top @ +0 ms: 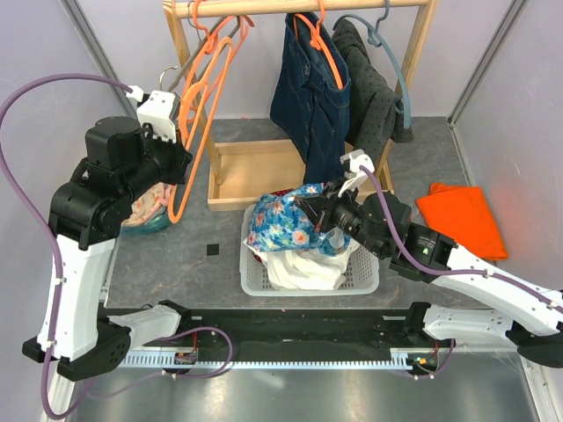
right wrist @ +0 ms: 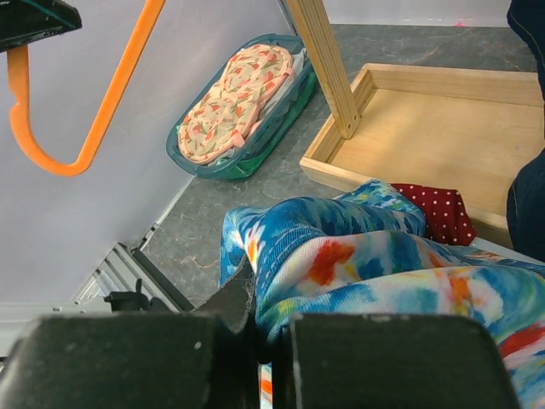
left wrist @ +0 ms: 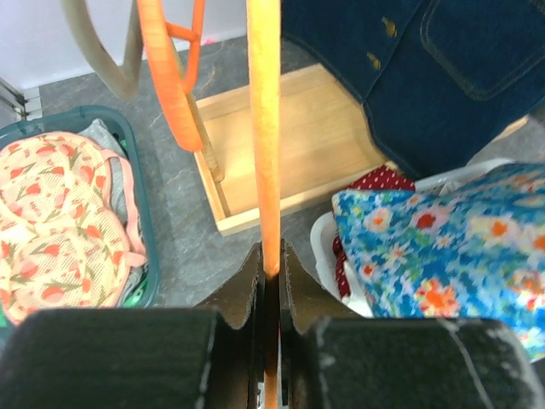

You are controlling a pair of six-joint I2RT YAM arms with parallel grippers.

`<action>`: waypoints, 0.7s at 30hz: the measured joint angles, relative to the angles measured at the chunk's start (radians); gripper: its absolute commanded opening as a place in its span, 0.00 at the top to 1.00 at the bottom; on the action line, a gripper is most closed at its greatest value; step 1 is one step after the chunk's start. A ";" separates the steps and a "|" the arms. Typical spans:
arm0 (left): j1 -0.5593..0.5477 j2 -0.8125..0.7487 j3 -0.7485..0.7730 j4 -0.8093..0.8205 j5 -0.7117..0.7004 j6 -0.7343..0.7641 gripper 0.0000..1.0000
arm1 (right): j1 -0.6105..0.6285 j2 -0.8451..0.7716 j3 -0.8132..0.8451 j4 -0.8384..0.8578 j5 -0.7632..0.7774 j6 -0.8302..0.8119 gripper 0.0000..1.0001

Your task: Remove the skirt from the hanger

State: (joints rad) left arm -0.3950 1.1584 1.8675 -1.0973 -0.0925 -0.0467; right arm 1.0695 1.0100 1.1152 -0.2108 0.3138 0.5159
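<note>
The skirt (top: 283,221) is blue with a bright flower print. It hangs from my right gripper (top: 327,221) over the white basket (top: 365,280), off the hanger. In the right wrist view the jaws are shut on a fold of the skirt (right wrist: 358,256). My left gripper (top: 180,151) is shut on the bare orange hanger (top: 201,114), which hangs from the wooden rail (top: 290,7). In the left wrist view the hanger's orange bar (left wrist: 265,128) runs up from between the jaws, and the skirt (left wrist: 443,247) lies to the right.
A denim garment (top: 310,92) and a dark grey garment (top: 374,88) hang on the rail. The rack's wooden base tray (top: 255,171) is behind the basket. A teal tub of patterned cloth (top: 148,211) is at left. An orange cloth (top: 462,218) lies at right.
</note>
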 measured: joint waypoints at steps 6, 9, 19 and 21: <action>-0.017 0.061 0.096 -0.084 0.008 0.047 0.98 | 0.000 0.006 0.005 -0.001 0.009 -0.008 1.00; -0.050 0.144 0.187 -0.117 0.008 0.077 0.98 | -0.005 0.026 0.006 0.000 0.025 -0.003 1.00; -0.124 0.438 0.509 -0.186 -0.035 0.154 0.98 | -0.042 0.138 -0.025 0.000 0.020 0.063 1.00; -0.124 0.483 0.548 -0.187 -0.063 0.167 0.98 | -0.043 0.139 -0.040 -0.001 0.015 0.074 1.00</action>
State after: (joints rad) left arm -0.5186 1.6417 2.4153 -1.2839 -0.1558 0.1200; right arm 1.0264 1.1492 1.0748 -0.2115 0.3286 0.5896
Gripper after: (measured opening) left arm 0.096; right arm 0.022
